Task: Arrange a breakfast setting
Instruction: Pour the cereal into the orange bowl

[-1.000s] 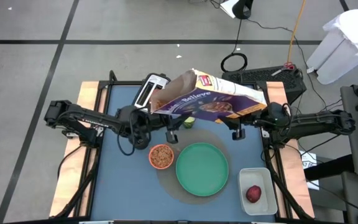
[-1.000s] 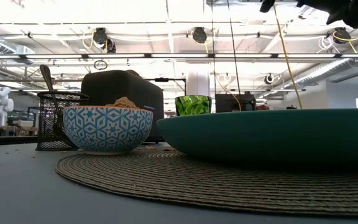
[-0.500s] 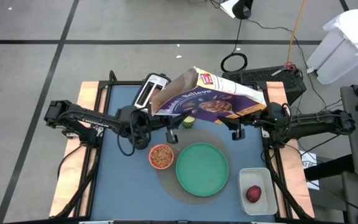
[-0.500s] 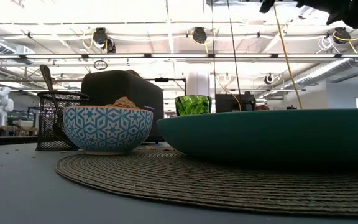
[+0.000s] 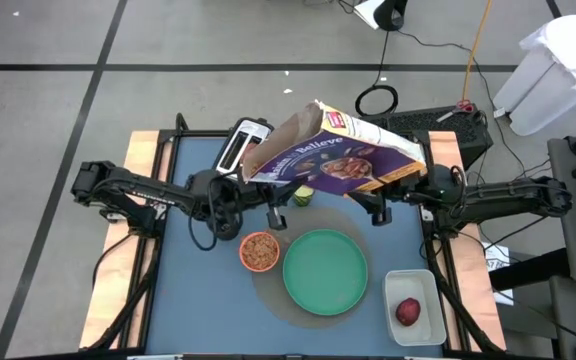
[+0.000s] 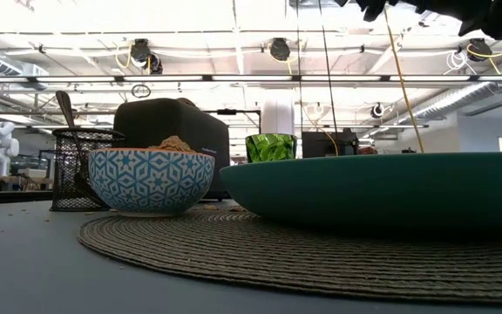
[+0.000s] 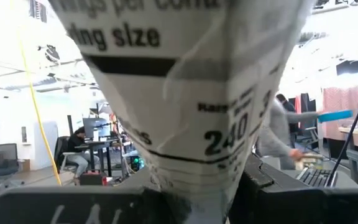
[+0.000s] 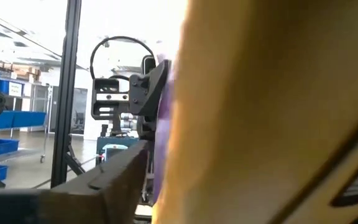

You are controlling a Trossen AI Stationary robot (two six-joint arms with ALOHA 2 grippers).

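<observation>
item: purple cereal box [image 5: 333, 158], held in the air above the far middle of the table [image 5: 208, 290], tilted, its open top toward the left arm's side and over the area behind the bowl. its printed side panel fills the left wrist view [image 7: 191, 93]; an orange-yellow face fills the right wrist view [image 8: 272, 112].

left gripper [image 5: 275, 208]: under the box's open end, clamped on the lower edge of the box.

right gripper [image 5: 376, 207]: under the box's other end, opening at that end of the box.

small bowl [image 5: 259, 251]: on the woven round mat [image 6: 321, 253], just beside the plate, holding brown cereal; its outside is blue-and-white patterned [image 6: 151, 180].

green plate [image 5: 325, 271]: on the same mat, bare.

white tub [image 5: 415, 325]: near right corner of the table, with the dark-red fruit [image 5: 407, 311] inside.

toaster [image 5: 243, 143]: far left of the table, behind the left arm.

green glass [image 6: 270, 146]: behind the plate, partly under the box.

mesh holder [image 6: 77, 170] with a utensil handle: beside the bowl in the low view.
</observation>
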